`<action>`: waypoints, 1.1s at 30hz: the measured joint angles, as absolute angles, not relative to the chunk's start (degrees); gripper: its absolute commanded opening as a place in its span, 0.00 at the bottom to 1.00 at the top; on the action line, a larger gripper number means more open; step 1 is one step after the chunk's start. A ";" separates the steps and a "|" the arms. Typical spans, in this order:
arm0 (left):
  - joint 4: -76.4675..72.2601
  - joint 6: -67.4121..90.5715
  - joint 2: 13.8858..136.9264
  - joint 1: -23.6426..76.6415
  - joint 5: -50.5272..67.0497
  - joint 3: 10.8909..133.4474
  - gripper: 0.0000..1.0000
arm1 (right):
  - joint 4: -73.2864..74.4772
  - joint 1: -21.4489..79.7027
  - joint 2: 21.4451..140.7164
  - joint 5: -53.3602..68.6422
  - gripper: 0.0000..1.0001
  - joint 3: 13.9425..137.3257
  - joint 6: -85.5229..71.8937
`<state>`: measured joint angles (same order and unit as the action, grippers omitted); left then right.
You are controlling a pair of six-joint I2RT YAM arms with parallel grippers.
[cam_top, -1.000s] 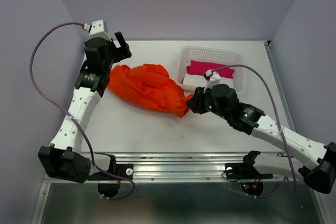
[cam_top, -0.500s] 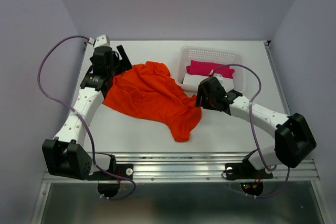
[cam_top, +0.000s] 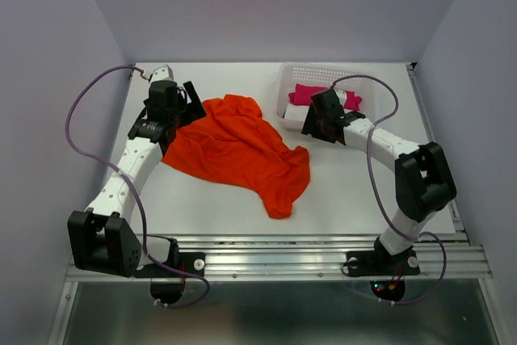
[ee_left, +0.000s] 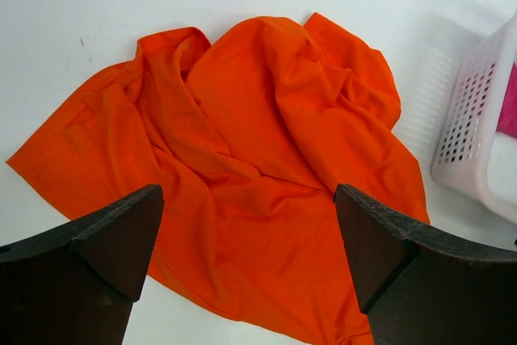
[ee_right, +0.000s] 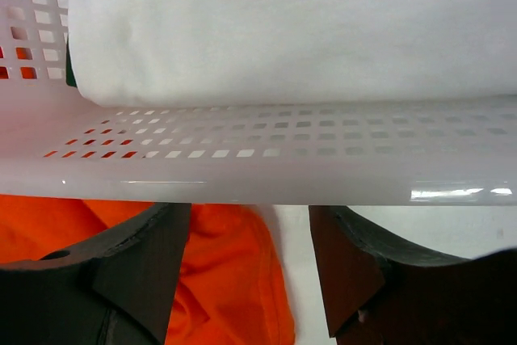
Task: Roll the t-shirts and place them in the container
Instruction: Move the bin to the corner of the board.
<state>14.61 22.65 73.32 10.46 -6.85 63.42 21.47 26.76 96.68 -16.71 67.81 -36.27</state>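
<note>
1. L gripper (ee_left: 247, 191): jaws spread wide and empty. In my top view it (cam_top: 191, 94) hangs at the far-left edge of the cloth; I can't tell whether it touches.
2. T-shirt (ee_left: 266, 159) rel. to L gripper: the orange-red cloth lies ahead of and below both fingertips (ee_left: 145, 199) and fills most of the wrist view. It is crumpled, with folds running through its middle.
3. R gripper (ee_right: 246, 216): released, with nothing between the fingers. It is pressed up close to the outer wall of the white perforated basket (ee_right: 283, 175).
4. T-shirt (ee_right: 234, 280) rel. to R gripper: an orange patch shows on the tabletop between and beneath the open fingers, on my side of the basket wall.
5. Top view, R gripper (cam_top: 317, 121): it sits at the basket (cam_top: 323, 78) near-left corner, and the shirt's right hem is near it.
6. T-shirt (cam_top: 234, 147) overall: spread loosely and unrolled on the white table (cam_top: 363, 191), left of centre between the two arms, with one lobe reaching toward the near edge.
7. Basket contents: a pink cloth (cam_top: 311, 96) and a white cloth (ee_right: 307, 22) lie inside it.
</note>
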 measured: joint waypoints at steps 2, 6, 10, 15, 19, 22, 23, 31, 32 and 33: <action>14.70 23.05 73.32 10.46 -6.68 62.76 0.99 | 20.82 25.10 98.78 -16.73 0.66 70.08 -35.79; 14.92 23.99 73.32 10.46 -6.48 60.64 0.99 | 18.57 22.13 103.59 -16.73 0.66 74.37 -35.38; 15.57 24.86 73.32 10.46 -6.44 59.00 0.99 | 17.52 20.47 106.85 -16.38 0.68 76.97 -35.42; 16.19 26.59 73.32 10.46 -6.57 57.74 0.99 | 17.08 19.31 110.45 -15.81 0.68 80.60 -36.10; 18.39 28.95 74.32 10.46 -7.75 57.63 0.98 | 16.51 17.61 112.40 -14.46 0.68 82.83 -37.23; 19.49 30.46 75.37 10.46 -8.84 57.06 0.95 | 16.01 15.59 113.03 -13.63 0.71 83.70 -37.54; 20.08 31.07 75.61 10.46 -9.39 56.51 0.94 | 16.05 15.03 113.14 -13.26 0.71 83.90 -37.52; 22.90 34.00 79.61 10.41 -12.67 55.70 0.88 | 15.99 13.89 113.93 -12.53 0.80 84.77 -36.84; 23.57 34.52 80.40 10.41 -13.30 55.70 0.86 | 15.86 13.89 113.93 -12.10 0.83 84.77 -36.82; 24.38 35.07 80.93 10.39 -14.22 55.70 0.84 | 15.77 13.89 113.93 -11.79 0.84 84.77 -36.69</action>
